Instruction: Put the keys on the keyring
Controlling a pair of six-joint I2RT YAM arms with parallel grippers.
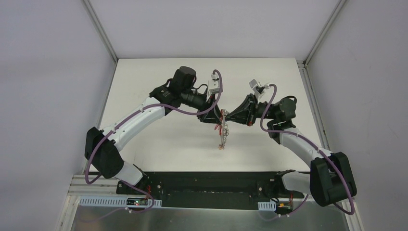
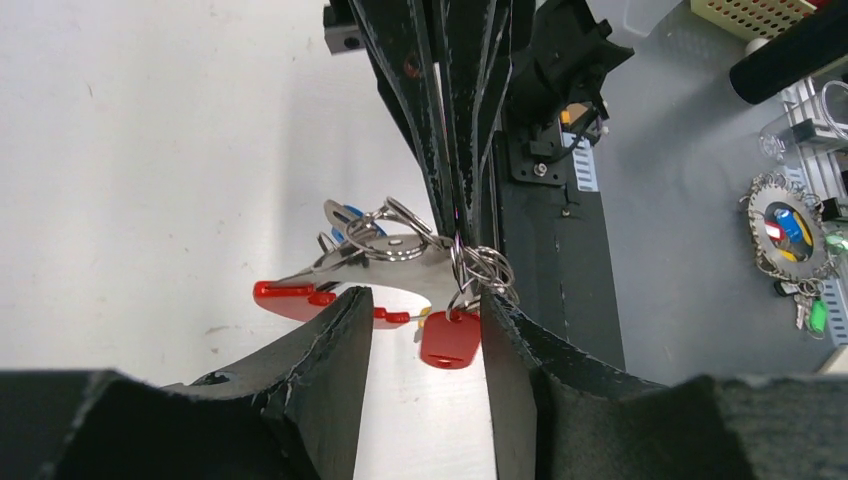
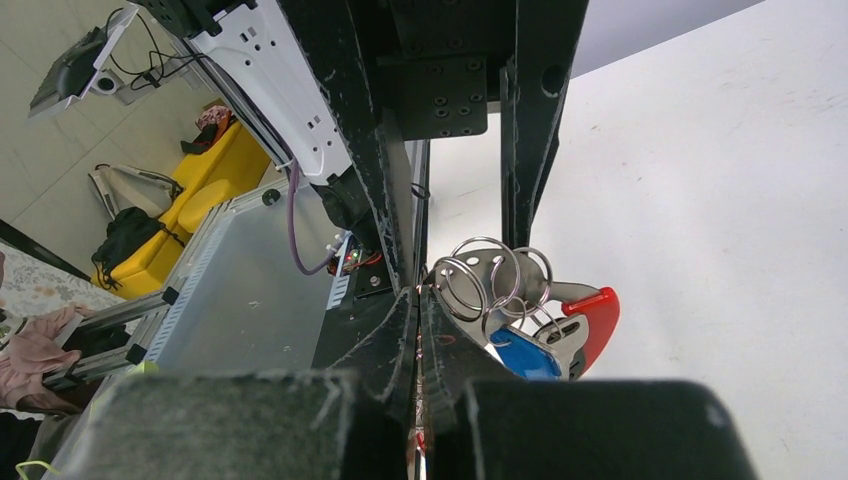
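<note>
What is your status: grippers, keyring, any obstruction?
Left gripper open, red plastic-headed key hanging between its jaws. Right gripper shut on grey metal keyring. No obstruction seen.

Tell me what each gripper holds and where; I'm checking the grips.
The right gripper is shut on the keyring, pinching its grey metal rings. The left gripper is open; the red-headed key hangs between its fingers, ungripped.

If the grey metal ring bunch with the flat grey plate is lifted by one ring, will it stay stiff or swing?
Likely floppy: the bunch of grey metal rings on a flat grey plate hangs from the shut right gripper. The red-headed silver key dangles from one ring, so it may swing. Thin smooth rings could slip from a pinch.
</note>
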